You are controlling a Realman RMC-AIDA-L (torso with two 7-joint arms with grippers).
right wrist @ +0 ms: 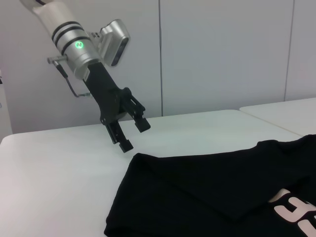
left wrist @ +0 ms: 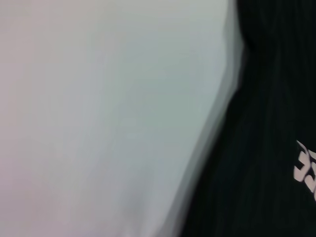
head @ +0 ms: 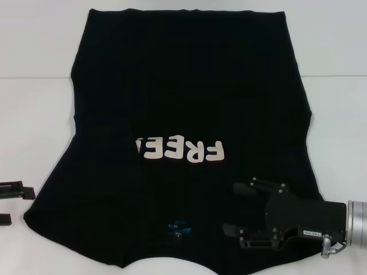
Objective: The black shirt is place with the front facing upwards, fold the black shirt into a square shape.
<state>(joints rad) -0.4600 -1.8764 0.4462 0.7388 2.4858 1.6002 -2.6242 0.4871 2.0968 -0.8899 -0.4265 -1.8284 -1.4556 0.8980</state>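
Bare white table (head: 40,109) runs down the frame's left and right edges; the black shirt (head: 189,103) fills the middle. The right gripper (head: 238,209) blocks the lower right; the left gripper (head: 11,203) sits at the lower-left edge.

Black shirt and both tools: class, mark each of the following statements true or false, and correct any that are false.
1. The black shirt lies with its lettering facing up. True.
2. The right tool is over the shirt near the collar end. True.
3. The left tool grips the shirt's sleeve. False: it is open and hangs over the white table just off the shirt's edge, holding nothing.
4. The shirt is already folded into a square. False: its body is still spread out, though the left edge seems folded in over part of the lettering.
5. The blue neck label lies on the side nearest the robot. True.
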